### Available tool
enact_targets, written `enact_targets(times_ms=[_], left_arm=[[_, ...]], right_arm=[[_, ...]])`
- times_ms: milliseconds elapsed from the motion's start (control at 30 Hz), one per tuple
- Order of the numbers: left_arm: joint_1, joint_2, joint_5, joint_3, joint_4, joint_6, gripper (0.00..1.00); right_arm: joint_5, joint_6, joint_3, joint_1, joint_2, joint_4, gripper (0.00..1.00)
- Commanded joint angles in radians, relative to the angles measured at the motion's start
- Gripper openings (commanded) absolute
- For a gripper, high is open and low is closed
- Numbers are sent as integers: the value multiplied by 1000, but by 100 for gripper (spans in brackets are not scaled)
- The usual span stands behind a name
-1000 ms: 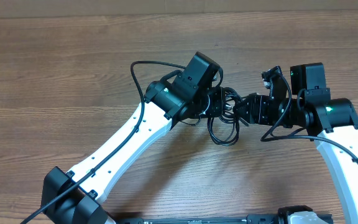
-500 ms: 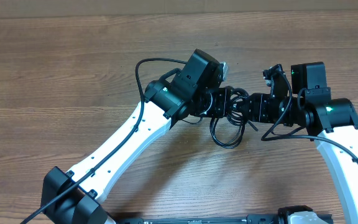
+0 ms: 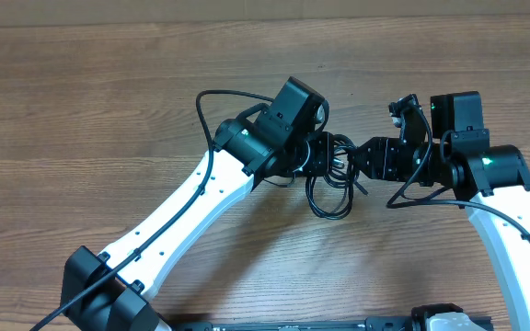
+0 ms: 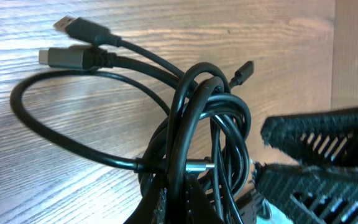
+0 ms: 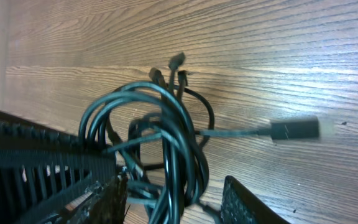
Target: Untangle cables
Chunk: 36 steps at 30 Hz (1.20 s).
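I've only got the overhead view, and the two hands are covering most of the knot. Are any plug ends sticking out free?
Observer: Yes. In the left wrist view a silver-tipped plug and a grey plug stick out side by side, clear of the looped cables.
Operator: Is anything caught inside the loops?
Observer: A bare silver tip pokes out through the middle of the loops, low in that same view.
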Motion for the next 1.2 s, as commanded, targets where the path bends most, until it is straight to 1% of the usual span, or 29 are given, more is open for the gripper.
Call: enact_targets(times_ms=[0,100,167,267,333,367,433,533,800,1000,1167], left_arm=[[-2,-3,-43,2,3,-86,4],[-2,-3,-43,2,5,-104,4],[-2,-3,-43,2,5,-121,4],[-2,-3,-43,2,7,-141,4],[-2,-3,-42,2,11,-141,4],[-2,-3,-42,2,12,-141,4],[-2,-3,-32,2,13,-148,4],[-3,-3,-19,2,22,-148,4],[-3,-3,3,2,28,-147,4],[-3,-3,55,2,50,-147,4],[-3,-3,63,2,51,-146,4]], right_arm=[[28,42,-9,6,-15,4,48],[34,43,-9,6,-15,0,48],[34,43,-9,6,-15,0,45],[34,42,-9,6,-15,0,34],[33,38,-9,6,-15,-1,33],[34,35,-9,7,-15,-1,34],[34,19,-9,18,-15,0,39],[37,9,-9,40,-15,7,43],[71,10,-9,89,-15,35,45],[87,13,-10,92,-15,38,44],[87,13,-22,92,-15,50,44]])
